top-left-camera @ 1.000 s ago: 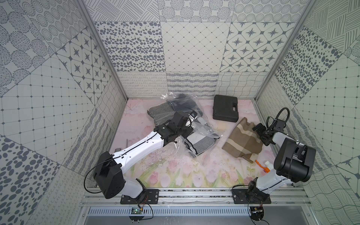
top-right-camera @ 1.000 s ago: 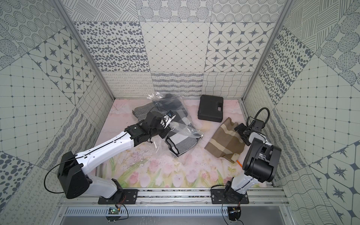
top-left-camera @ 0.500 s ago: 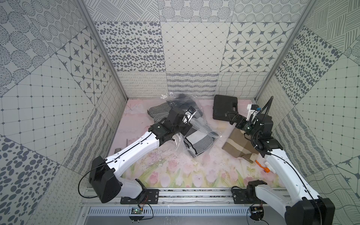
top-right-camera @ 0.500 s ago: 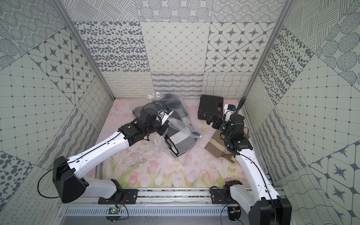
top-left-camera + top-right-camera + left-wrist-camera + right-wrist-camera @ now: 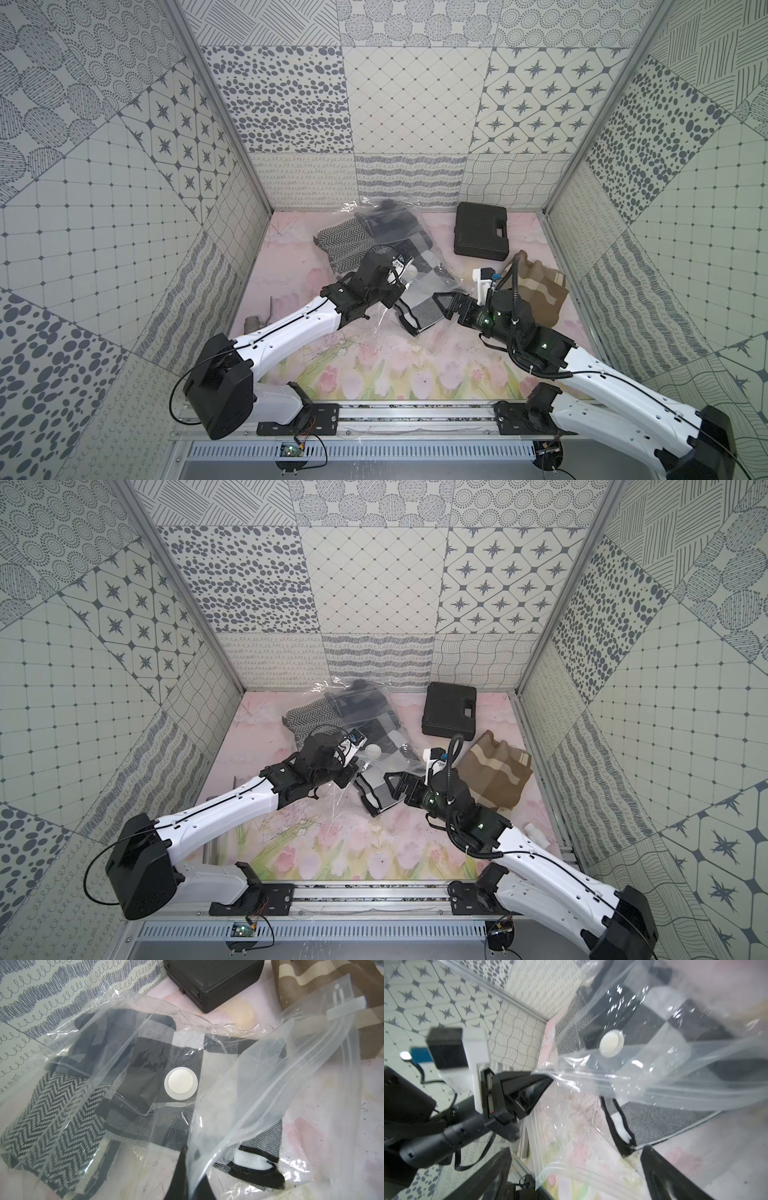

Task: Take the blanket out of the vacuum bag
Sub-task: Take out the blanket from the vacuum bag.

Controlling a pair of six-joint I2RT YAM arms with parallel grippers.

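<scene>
Crinkly clear vacuum bag — round white valve, woven checked blanket

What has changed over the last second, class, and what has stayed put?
The right claw, open, swung from the right wall, past the case, in to the middle. It is still on its way to the blanket corner sticking out of the bag. Nothing was grabbed or released. The left claw stayed shut on the bag's edge. Blanket, case and brown cloth stayed put.

Pink floral tabletop, vacuum bag mid-back, blk case beside it; brown striped cloth nearby
</scene>
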